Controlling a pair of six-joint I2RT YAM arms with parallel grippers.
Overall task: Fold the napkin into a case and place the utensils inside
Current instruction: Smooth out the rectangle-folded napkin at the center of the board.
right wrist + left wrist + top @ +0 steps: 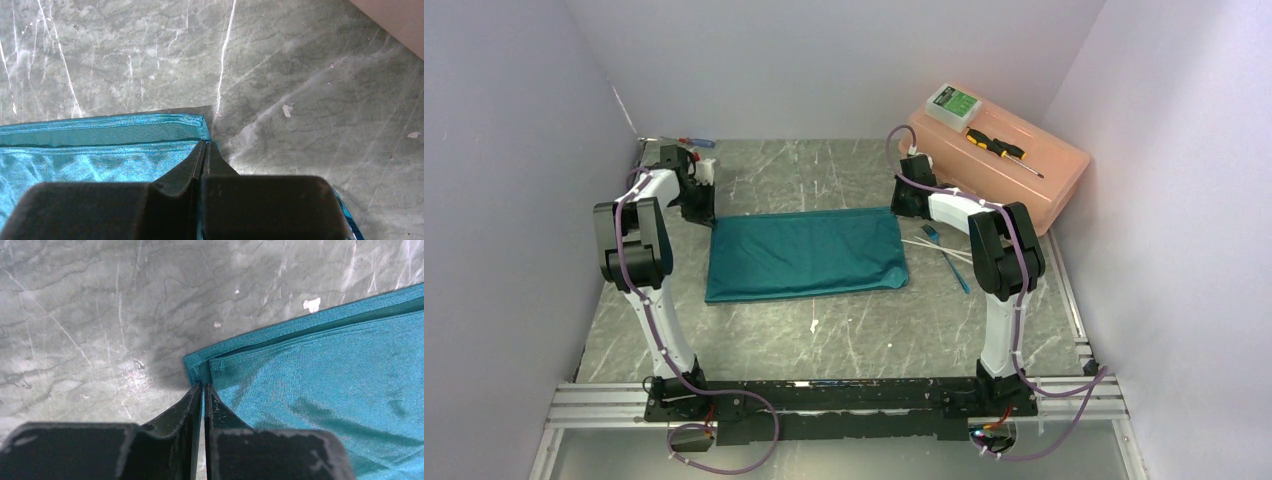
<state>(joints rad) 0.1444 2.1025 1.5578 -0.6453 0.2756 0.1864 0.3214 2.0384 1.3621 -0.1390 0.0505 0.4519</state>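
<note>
The teal napkin [804,252] lies flat in the middle of the table, folded double into a wide rectangle. My left gripper [702,205] is at its far left corner. In the left wrist view the gripper [203,386] is shut on the napkin [320,370], with the hemmed corner pinched at the tips. My right gripper [902,205] is at the far right corner. The right wrist view shows it [205,142] shut on the napkin [100,145] there. The blue utensil [949,262] and white sticks [929,246] lie right of the cloth, partly under the right arm.
A pink box [1024,185] stands at the back right, carrying a green-and-white box [952,102] and a yellow-and-black screwdriver [996,147]. A red-and-blue screwdriver [692,142] lies at the back left. Walls close in on three sides.
</note>
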